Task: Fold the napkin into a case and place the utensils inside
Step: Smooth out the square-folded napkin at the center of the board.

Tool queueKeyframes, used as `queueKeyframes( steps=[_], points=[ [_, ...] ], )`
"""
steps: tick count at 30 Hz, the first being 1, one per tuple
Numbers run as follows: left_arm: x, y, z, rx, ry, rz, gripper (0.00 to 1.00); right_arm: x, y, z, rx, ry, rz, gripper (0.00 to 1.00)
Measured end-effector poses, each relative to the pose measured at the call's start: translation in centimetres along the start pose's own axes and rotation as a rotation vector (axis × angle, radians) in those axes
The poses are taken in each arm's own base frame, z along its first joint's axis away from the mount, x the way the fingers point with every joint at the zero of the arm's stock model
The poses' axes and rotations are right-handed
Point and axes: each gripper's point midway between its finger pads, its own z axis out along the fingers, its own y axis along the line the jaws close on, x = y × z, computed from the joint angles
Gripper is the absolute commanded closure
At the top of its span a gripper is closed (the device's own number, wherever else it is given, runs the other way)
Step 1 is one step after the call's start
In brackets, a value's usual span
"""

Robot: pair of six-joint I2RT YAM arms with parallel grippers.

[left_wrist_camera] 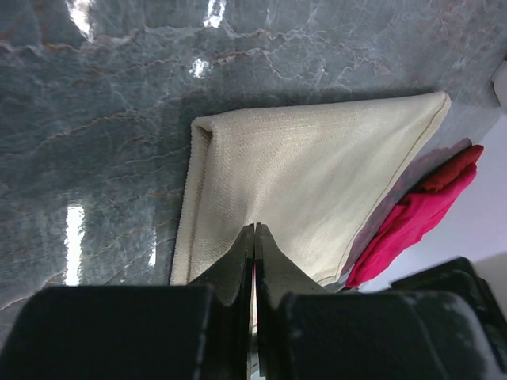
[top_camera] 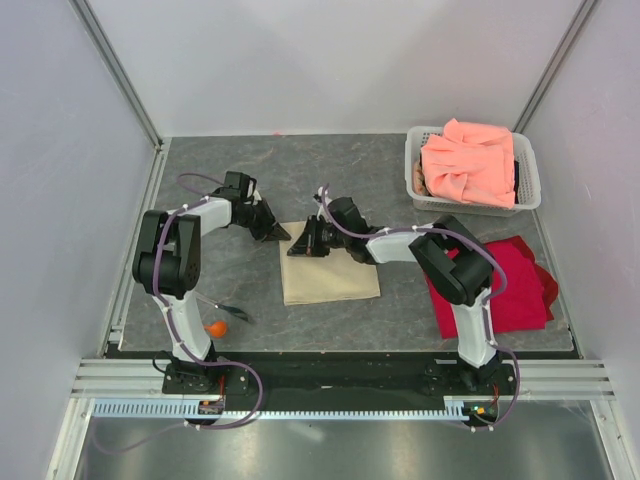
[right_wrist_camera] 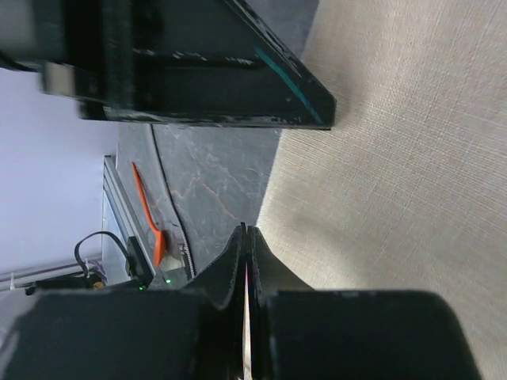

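Beige napkin (top_camera: 332, 280) lies at table centre, flat, fold visible at one corner, no pocket formed. Left gripper (left_wrist_camera: 253, 237) at its 11 o'clock corner, right gripper (right_wrist_camera: 246, 237) close beside it. Both jaws pressed together; whether either pinches cloth unclear. Orange spoon (top_camera: 216, 327) and dark utensil (top_camera: 236, 313) at napkin's 8 o'clock. Folding step in hand, judged early. Next move calls for sure pinch on far edge, drawn toward 6 o'clock.
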Motion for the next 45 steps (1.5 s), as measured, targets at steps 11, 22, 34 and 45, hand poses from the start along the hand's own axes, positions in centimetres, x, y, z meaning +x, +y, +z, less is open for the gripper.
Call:
queueKeyframes(
  steps=[11, 22, 34, 45],
  points=[
    [0.2, 1.6, 0.8, -0.032, 0.012, -0.025, 0.97, 5.3, 0.5, 2.4, -0.043, 0.093, -0.004, 1.00],
    [0.2, 1.8, 1.0, -0.028, 0.017, -0.032, 0.97, 8.0, -0.9, 1.6, -0.044, 0.117, 0.005, 1.00],
    [0.2, 1.8, 1.1, -0.015, 0.027, -0.038, 0.97, 12.5, 0.6, 0.2, -0.077, 0.181, -0.043, 0.97],
    [0.4, 1.1, -0.3, -0.020, -0.013, -0.011, 0.87, 14.1, 1.7, -4.8, 0.034, 0.229, -0.129, 0.50]
  ],
)
